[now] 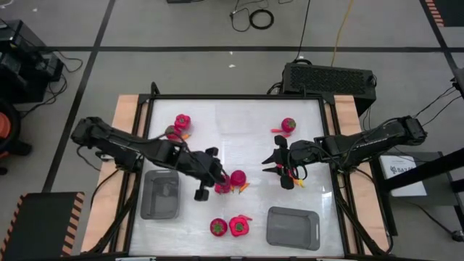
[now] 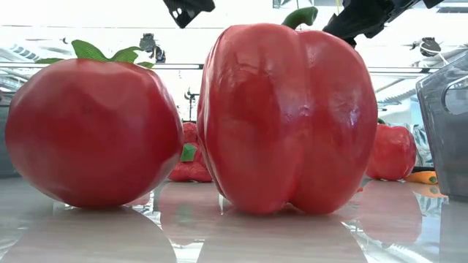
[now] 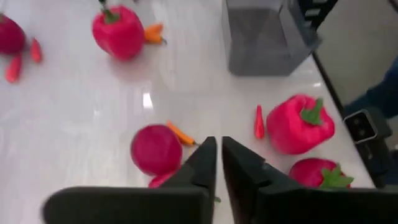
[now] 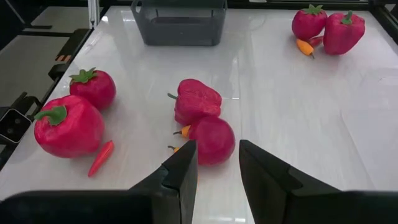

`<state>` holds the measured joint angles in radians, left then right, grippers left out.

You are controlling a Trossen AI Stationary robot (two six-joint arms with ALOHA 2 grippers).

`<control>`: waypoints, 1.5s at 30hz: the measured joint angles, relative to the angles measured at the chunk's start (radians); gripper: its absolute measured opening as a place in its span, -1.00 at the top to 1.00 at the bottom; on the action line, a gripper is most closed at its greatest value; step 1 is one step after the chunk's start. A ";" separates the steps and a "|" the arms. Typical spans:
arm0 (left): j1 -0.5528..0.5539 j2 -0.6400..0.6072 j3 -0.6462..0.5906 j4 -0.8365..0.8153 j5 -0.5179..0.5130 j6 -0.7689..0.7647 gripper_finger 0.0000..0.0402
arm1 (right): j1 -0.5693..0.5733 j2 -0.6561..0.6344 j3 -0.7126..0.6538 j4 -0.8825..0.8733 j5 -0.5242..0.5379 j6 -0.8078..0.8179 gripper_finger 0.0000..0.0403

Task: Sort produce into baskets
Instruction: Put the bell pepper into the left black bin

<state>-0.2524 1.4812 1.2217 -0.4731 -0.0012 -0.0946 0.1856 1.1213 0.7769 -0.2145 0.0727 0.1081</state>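
Clearly the move turns on the small cluster of produce at the middle of the high view, just left of centre: a round red piece [image 1: 238,177] with a lumpy pepper [image 1: 223,187] touching it and a tiny orange piece [image 3: 181,132] beside it. The left gripper [image 1: 215,174] sits right at that cluster, on its left edge, its fingers nearly pressed together with only a sliver of gap and nothing visibly between them. In the left wrist view the round piece lies just off to the side of the fingertips, the orange sliver pointing slantwise toward them. The right gripper [image 1: 279,168], right of centre, stands well apart, fingers partly spread and empty. So the left arm is the nearer, with the left basket [image 1: 160,193] close below it in the frame.
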 joint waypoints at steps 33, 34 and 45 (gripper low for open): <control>-0.008 0.331 0.001 -0.015 -0.120 -0.057 -0.89 | 0.000 0.000 0.000 -0.001 0.001 0.011 0.45; -0.007 0.336 0.001 -0.016 -0.114 -0.056 -0.89 | 0.000 0.000 0.000 -0.001 0.001 0.011 0.45; 0.011 0.363 0.001 -0.030 -0.113 -0.081 -0.89 | 0.000 0.000 0.000 -0.028 0.001 0.010 0.45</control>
<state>-0.2417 1.8442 1.2224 -0.5030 -0.1146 -0.1753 0.1856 1.1213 0.7769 -0.2421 0.0738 0.1184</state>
